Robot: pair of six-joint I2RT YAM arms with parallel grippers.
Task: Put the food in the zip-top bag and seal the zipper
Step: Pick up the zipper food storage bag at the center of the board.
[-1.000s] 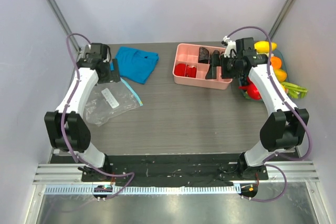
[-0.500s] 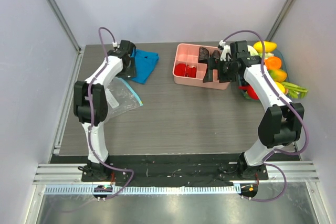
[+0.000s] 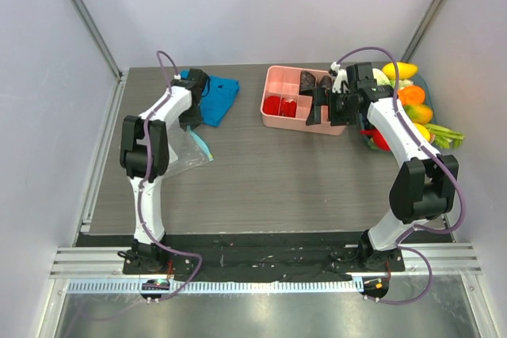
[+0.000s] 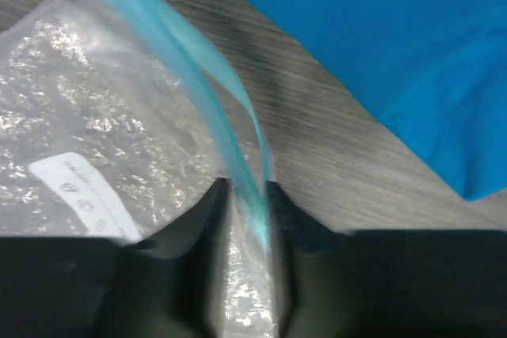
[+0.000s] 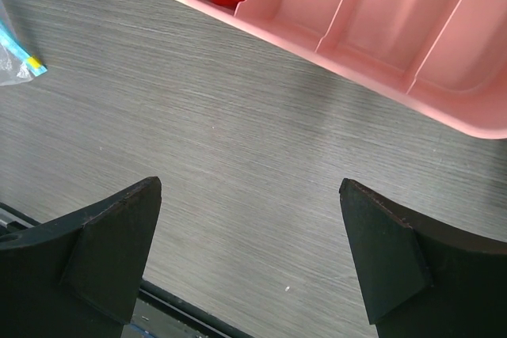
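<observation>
The clear crinkly zip-top bag (image 3: 184, 154) lies at the left of the table, its white label (image 4: 79, 187) facing up. My left gripper (image 4: 247, 189) reaches down at the bag's far edge (image 3: 192, 122). Its jaws stand narrow, with the teal zipper (image 4: 198, 77) and the plastic pinched between them. The strip rises off the table by the fingers. The food (image 3: 408, 96) sits in a pile at the far right: yellow, orange, red and green pieces. My right gripper (image 5: 249, 187) hangs open over bare table beside the pink tray (image 5: 396, 45), holding nothing.
A folded blue cloth (image 3: 215, 94) lies just behind the bag. The pink divided tray (image 3: 273, 77) at the back centre holds red pieces (image 3: 281, 106) and dark items. The bag's corner (image 5: 16, 57) shows at the left of the right wrist view.
My left arm moved slightly right and came down on the bag's mouth, its jaws narrowing onto the strip. The right gripper barely moved, still open.
</observation>
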